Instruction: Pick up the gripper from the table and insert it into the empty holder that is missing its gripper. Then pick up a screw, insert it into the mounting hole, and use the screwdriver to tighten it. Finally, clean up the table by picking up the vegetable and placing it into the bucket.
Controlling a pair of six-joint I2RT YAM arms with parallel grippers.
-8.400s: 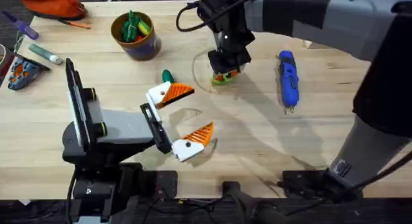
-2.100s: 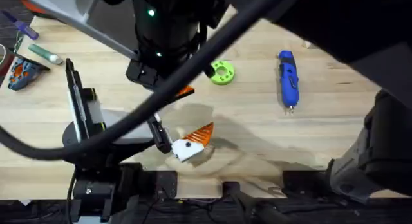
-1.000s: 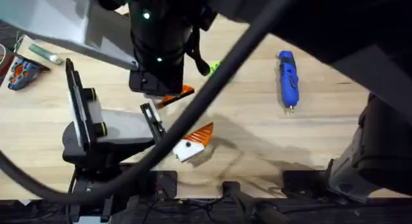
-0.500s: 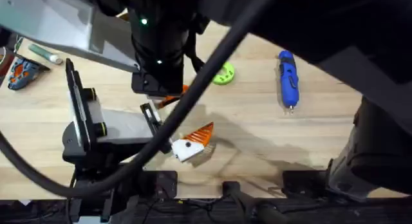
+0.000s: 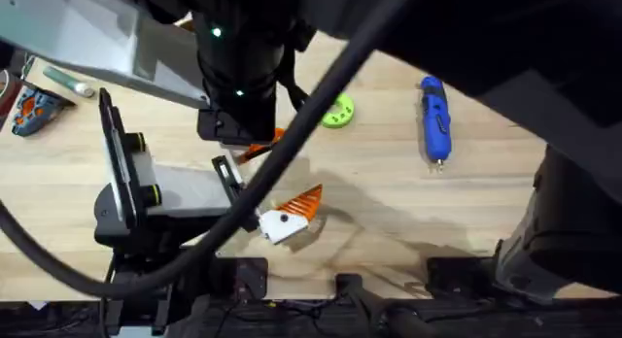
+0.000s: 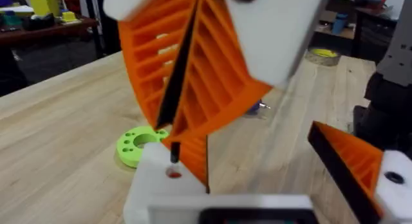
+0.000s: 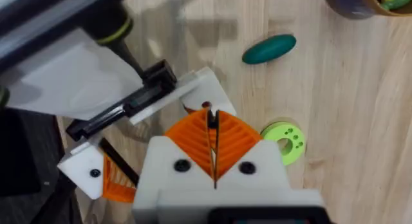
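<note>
Pale wooden tabletop point(image 5: 389, 192): small screw point(image 7: 206, 105) is pinched in right fingers point(image 7: 213, 137) at white angular holder point(image 7: 193, 89); insertion is judged next; left fingers point(image 5: 277, 183) spread.

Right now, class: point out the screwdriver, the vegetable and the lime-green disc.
screwdriver point(image 5: 433, 120), overhead view, middle of its blue body.
vegetable point(image 7: 269, 49), right wrist view, middle of its dark green body.
lime-green disc point(image 7: 284, 142), right wrist view, its top face.

On the table I count one blue screwdriver point(image 5: 433, 120), one lime-green disc point(image 5: 338, 112), one dark green vegetable point(image 7: 269, 48) and one brown bucket point(image 7: 360, 4). Two robot arms work here. Four white fingers with orange ribbed pads are visible.
</note>
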